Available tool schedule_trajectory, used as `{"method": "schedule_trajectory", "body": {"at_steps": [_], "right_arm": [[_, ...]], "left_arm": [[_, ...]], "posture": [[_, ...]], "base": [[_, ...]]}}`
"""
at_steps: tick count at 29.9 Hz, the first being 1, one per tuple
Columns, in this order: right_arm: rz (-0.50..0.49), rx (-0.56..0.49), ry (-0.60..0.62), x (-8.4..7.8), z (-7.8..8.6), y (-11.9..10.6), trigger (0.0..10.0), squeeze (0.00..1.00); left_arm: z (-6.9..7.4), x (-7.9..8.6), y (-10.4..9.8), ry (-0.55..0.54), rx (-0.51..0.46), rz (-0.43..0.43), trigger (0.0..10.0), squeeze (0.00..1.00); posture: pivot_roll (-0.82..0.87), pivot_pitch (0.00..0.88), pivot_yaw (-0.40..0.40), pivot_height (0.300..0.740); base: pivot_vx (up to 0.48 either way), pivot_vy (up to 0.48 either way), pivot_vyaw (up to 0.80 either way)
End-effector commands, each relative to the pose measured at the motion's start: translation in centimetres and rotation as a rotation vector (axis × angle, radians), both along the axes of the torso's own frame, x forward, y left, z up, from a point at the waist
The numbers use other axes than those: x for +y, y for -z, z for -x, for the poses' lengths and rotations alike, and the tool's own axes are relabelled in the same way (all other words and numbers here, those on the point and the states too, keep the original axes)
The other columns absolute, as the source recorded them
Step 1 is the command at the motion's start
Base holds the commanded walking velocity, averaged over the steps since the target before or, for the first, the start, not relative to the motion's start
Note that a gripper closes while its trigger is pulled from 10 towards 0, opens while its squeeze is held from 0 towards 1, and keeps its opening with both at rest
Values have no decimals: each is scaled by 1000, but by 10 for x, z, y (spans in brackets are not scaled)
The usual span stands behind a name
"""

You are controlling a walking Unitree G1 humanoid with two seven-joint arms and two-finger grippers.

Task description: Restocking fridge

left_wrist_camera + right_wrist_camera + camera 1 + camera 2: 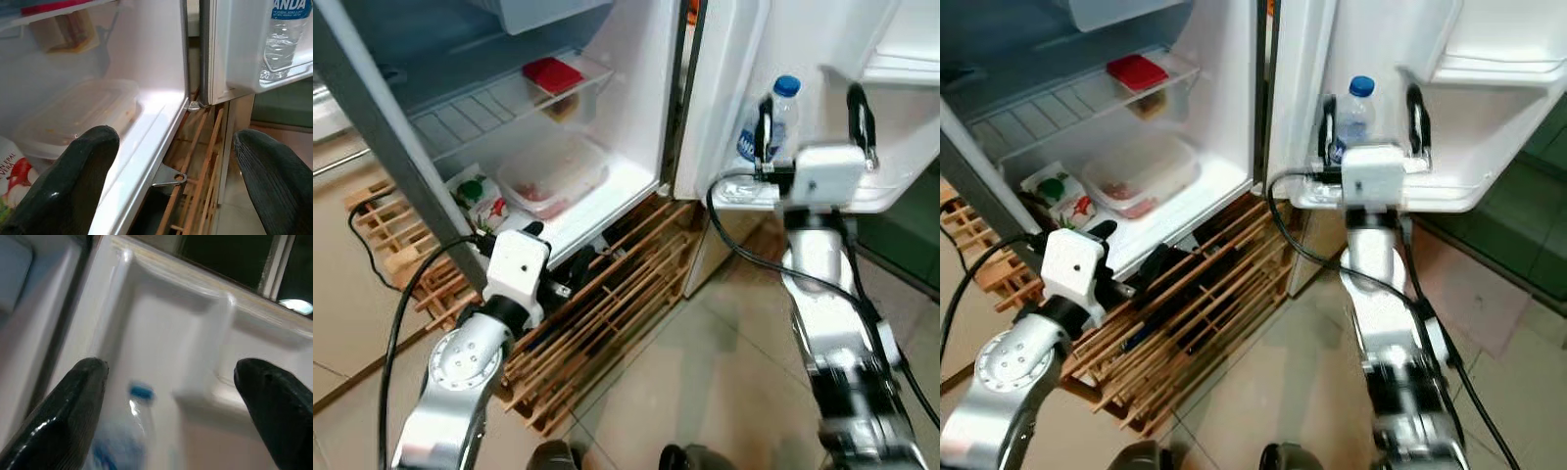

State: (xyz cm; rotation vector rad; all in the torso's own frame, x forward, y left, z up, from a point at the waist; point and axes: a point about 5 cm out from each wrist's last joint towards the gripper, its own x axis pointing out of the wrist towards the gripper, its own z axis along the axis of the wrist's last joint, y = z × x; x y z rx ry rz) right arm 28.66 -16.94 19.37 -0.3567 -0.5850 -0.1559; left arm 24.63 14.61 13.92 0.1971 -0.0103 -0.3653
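The fridge stands open, and a clear water bottle [783,116] with a blue cap and label stands upright in the white door shelf [886,196]. My right gripper [813,122] is open and raised in front of that shelf. The bottle stands just behind its left finger [764,127], not gripped. The right wrist view shows the bottle [133,431] blurred between the spread fingers. My left gripper [1128,250] is open and empty, low at the front of the fridge's bottom compartment. Its wrist view looks at the clear lidded container [78,117] inside and the bottle [286,34] in the door.
A red box [553,74] lies on the wire shelf [470,110]. The clear container [553,176] and a printed food packet [478,198] sit on the fridge floor. The fridge rests on a wooden slatted pallet [607,313]. Tiled floor [705,372] lies between my arms.
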Motion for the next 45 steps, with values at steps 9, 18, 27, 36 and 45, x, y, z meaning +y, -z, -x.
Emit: {"method": "schedule_trajectory", "body": {"at_steps": [9,18,27,36,45], "right_arm": [[21,542,-26,-22,51,111,10000,0],[-62,654,-132,-9,42,128,10000,0],[-82,625,-155,2,19,118,10000,0],[-164,613,-182,12,8,111,10000,0],[-169,615,-190,15,6,110,10000,0]], "left_arm": [[0,-20,18,135,19,-117,10000,0],[-3,-19,23,86,27,-36,10000,0],[-11,-17,19,65,-6,-39,10000,0],[-17,-21,17,63,-4,-32,10000,0],[-18,-23,14,71,-20,-36,10000,0]], "posture": [[24,0,-27,740],[34,0,-34,740],[26,0,-27,740],[20,0,-21,740],[20,0,-19,740]], "base": [[0,0,0],[0,101,0],[0,157,0],[-220,0,0],[-321,0,0]]}}
